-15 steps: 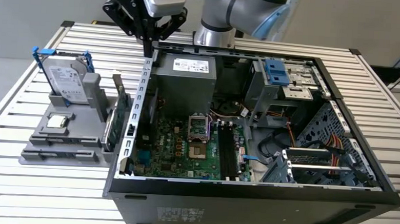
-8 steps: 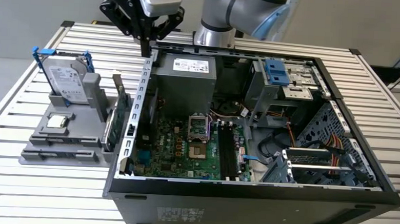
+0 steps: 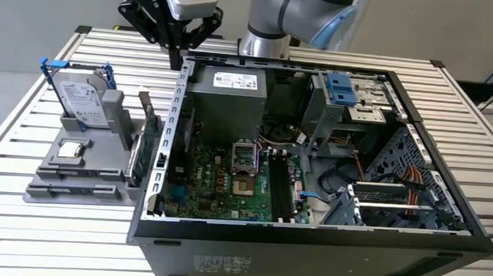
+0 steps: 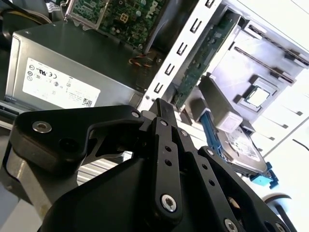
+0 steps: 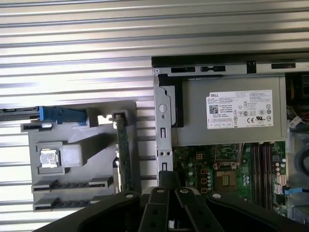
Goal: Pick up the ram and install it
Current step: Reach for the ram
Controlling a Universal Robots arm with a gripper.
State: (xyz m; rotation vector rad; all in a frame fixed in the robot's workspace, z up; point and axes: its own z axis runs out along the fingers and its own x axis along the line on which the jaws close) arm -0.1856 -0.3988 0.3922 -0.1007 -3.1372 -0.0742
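Slatted metal counter (image 3: 22,227), much of it taken up by an open computer case (image 3: 308,249) lying on its side, green motherboard (image 3: 219,181) facing up. At the counter's far edge, the arm (image 3: 291,17), reaching toward the exterior view's left and aiming the end effector (image 3: 177,46) straight down, high above the case's far corner beside the grey power supply (image 3: 227,105). Touching nothing.

Fingers (image 4: 164,125) brought together to a point in the exterior view and in both wrist views, closed with nothing between them.

Beside the case, near the counter's edge at the exterior view's left, a grey holder (image 3: 75,186), with a hard drive (image 3: 84,101) in a blue frame standing upright at its far end and a small silver processor chip (image 3: 73,148) lying flat in a recess.

The ram (image 3: 142,148) — on edge in the two long slots at the holder's near end, well below the end effector and apart from it.
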